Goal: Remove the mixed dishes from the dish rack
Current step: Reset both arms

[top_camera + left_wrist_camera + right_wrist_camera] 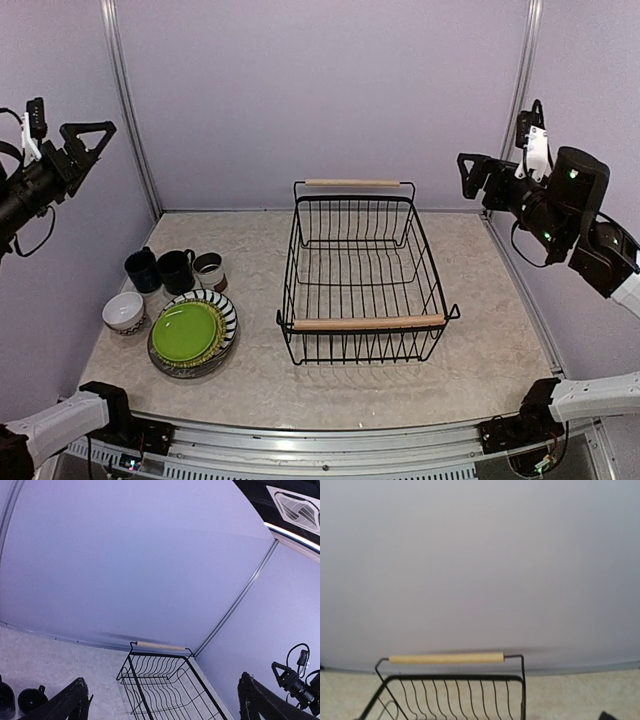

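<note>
The dish rack, a black wire basket with two wooden handles, stands empty mid-table; it also shows in the left wrist view and the right wrist view. Left of it stand a navy mug, a dark green mug, a white-brown cup and a white bowl. A lime-green plate lies on the striped plate, over a grey dish. A small patterned bowl shows under the white bowl. My left gripper is open, high at far left. My right gripper is raised at far right, open and empty.
Purple walls with metal corner rails close in the table on three sides. The arm bases sit along the metal rail at the near edge. The right arm shows in the left wrist view.
</note>
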Available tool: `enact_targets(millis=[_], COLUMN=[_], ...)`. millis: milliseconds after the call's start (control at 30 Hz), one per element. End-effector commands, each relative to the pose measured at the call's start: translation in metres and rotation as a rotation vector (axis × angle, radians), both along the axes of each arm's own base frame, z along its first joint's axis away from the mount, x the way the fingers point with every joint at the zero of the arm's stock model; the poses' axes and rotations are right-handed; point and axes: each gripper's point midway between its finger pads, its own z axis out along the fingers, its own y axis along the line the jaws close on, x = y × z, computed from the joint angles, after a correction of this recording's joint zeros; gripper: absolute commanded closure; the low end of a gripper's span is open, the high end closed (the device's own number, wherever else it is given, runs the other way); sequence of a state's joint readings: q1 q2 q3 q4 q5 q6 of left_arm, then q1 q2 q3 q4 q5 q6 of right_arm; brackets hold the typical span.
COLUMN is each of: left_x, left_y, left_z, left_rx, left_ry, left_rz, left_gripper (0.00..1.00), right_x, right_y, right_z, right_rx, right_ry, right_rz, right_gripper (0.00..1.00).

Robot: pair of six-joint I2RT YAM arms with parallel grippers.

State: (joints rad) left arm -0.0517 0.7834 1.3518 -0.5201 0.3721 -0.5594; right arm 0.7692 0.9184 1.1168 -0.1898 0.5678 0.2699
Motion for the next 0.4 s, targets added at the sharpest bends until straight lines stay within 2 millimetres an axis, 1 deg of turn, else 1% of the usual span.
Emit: enact_targets(millis=[0, 67, 167, 233, 300, 367], left_x=[-0.014, -0.018, -0.02, -0.02, -0.021, -0.021], left_y=[-0.001, -0.001, 0.0, 0.001, 0.001, 0.002], left_z=[0.05, 0.06, 0.067, 0.068, 0.068, 0.065], left_rx=[0.07, 0.072, 0.071, 0.066, 0.066, 0.066], left_ry=[-0.243, -0.284, -0.311, -0.313, -0.312, -0.302], left_rz=[-0.002, 0.002, 0.008, 0.015, 0.016, 0.017], left_gripper=[0.01, 0.01, 0.01, 0.01, 0.01, 0.01], right_x=[-0.01, -0.013, -0.016, -0.016, -0.016, -0.015], right_y=[-0.007, -0.008, -0.01, -0.013, -0.007, -0.011], right_z=[0.028, 0.033, 0.039, 0.038, 0.034, 0.034], right_rx=[0.029, 0.041, 0.059, 0.083, 0.074, 0.083], right_ry=[-0.068, -0.084, -0.106, -0.113, -0.108, -0.1], right_rz=[0.016, 0.023, 0.028, 0.019, 0.04, 0.021], right_gripper=[0.0, 0.0, 0.0, 0.0, 0.0, 0.0])
